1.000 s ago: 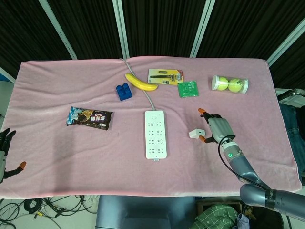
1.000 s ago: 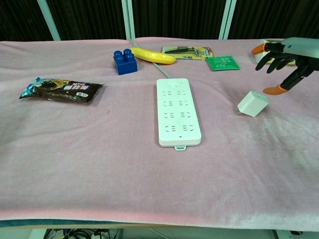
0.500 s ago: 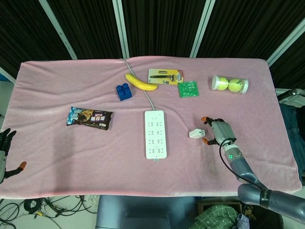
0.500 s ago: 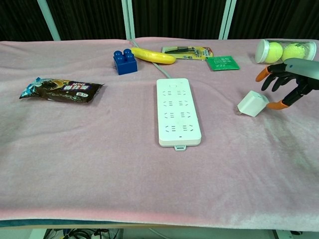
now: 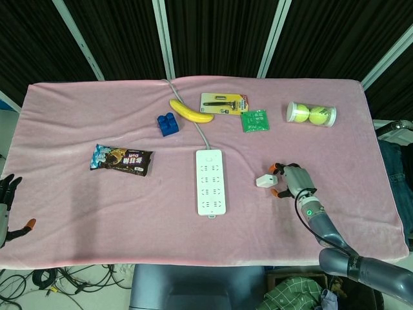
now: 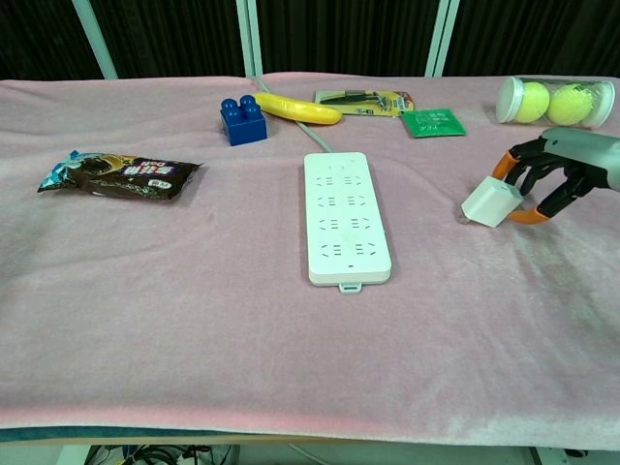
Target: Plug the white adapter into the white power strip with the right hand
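Right hand [image 6: 557, 179] right of power strip [image 6: 346, 217], fingers [image 6: 509, 165] spread around white adapter [image 6: 491, 201] to grasp it, not clearly gripping.

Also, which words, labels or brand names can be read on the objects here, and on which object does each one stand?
"TEA": on the green packet, faint.
Snack wrapper: print too blurred to read.
Carded tool pack: print too small.
Power strip, adapter: no text visible.

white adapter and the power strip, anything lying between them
Nothing: only bare pink cloth separates the white adapter from the white power strip, clear in both views. The right hand sits on the adapter's far side.
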Robot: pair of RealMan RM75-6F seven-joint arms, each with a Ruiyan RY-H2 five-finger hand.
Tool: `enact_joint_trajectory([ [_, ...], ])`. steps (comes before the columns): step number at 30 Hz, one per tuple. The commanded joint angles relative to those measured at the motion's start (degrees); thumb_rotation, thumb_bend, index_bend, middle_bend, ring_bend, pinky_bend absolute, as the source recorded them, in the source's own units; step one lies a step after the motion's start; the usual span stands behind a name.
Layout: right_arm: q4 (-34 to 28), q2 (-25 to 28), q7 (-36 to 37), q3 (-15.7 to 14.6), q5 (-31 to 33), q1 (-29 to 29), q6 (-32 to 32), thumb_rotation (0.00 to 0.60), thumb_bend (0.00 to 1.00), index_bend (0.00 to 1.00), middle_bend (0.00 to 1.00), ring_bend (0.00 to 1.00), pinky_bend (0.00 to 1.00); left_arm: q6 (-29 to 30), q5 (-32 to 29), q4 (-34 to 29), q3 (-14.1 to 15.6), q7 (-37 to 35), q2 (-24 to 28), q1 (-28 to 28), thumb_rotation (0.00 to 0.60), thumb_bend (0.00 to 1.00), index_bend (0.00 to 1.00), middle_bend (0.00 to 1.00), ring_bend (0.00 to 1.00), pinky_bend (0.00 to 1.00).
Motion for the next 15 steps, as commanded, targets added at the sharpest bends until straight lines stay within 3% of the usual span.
enact_joint_trajectory([
  [1,0.49,-0.45,0.53,0.38,-0.35,0.08,-0.44,0.6,0.21,0.36,0.36,0.34,0.16,-0.04,-0.07,-0.01,-0.02,0.05,-0.01,-0.03,0.6,0.23,0.01,0.0,0.0,0.0],
  [15,1.32,-1.58,1.47,1.29,-1.41,0.15,-1.52,0.6,0.26,0.42,0.41,0.37,0.16,0.01,-0.26,0.07,-0.12,0.31,-0.03,-0.05,0.6,0.23,0.01,0.0,0.0,0.0],
])
